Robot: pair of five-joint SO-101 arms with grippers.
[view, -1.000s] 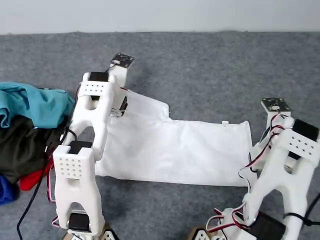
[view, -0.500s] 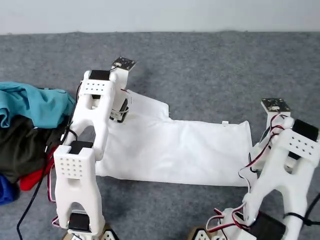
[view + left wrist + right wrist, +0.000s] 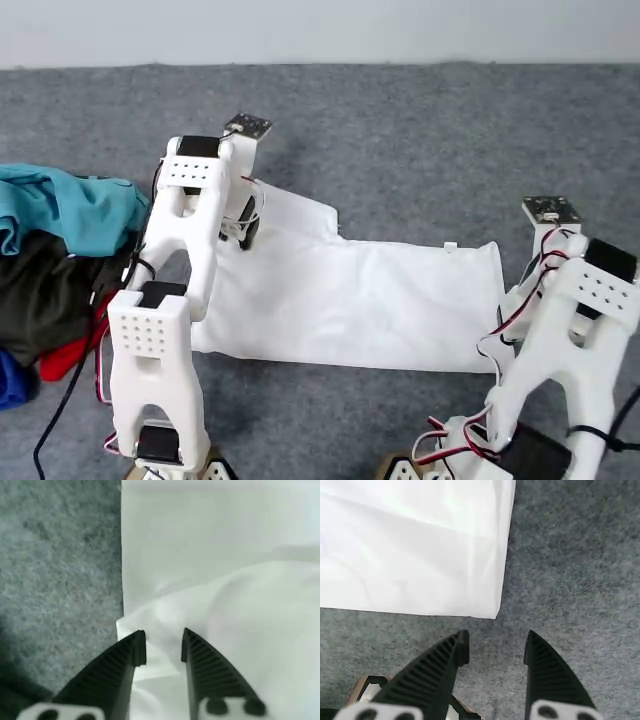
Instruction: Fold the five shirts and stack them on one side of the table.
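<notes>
Got the white shirt flat on the tabletop. My left fingers sit slightly apart astride a raised fold at its sleeve end. My right fingers are apart over bare tabletop just off the hem corner. I'd pinch both ends squarely before folding, edges aligned.

Shirt centred on table, left arm over its left end, right arm at its right, shirt heap far left

Bright, even light from above; the white shirt glares, washing out its folds, and soft shadow darkens the grey table beside it.
</notes>
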